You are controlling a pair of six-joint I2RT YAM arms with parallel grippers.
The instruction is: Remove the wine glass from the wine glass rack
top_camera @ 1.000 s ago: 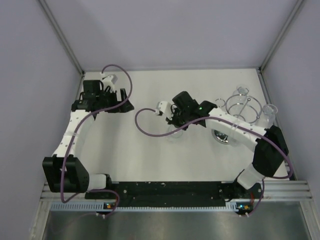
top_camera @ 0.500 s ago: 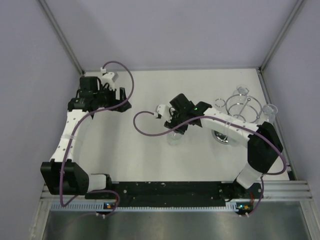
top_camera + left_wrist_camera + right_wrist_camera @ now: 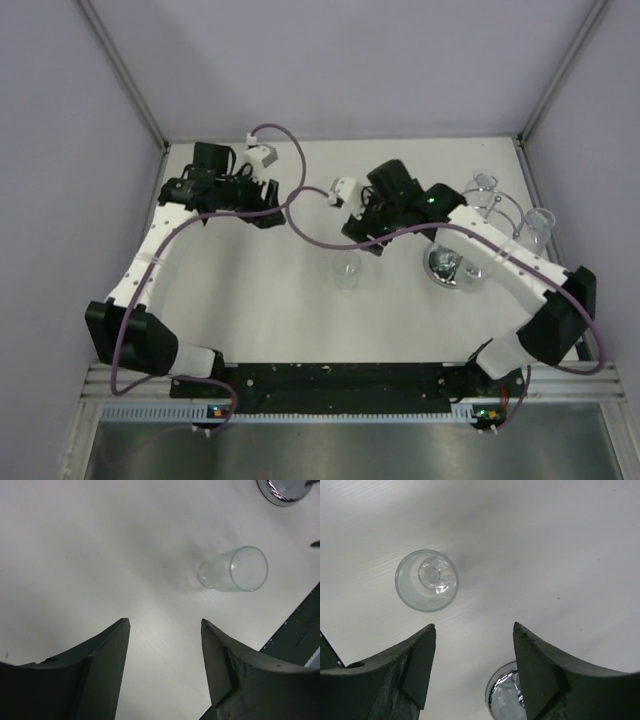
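A clear wine glass stands upright on the white table, free of both grippers. From above it shows in the right wrist view, and from the side in the left wrist view. The chrome wine glass rack stands to its right, partly behind my right arm; its mirror base shows between the right fingers. My right gripper hovers open just behind the glass, with nothing in it. Further left, my left gripper is open over bare table.
Three more clear glasses hang on the rack's arms at the far right. The rack's base edge shows at the top of the left wrist view. Grey walls close in the table on three sides.
My right gripper has opened, let go of the glass and drawn back and up from it. The left arm has swung right toward the middle, its jaws somewhat narrower.
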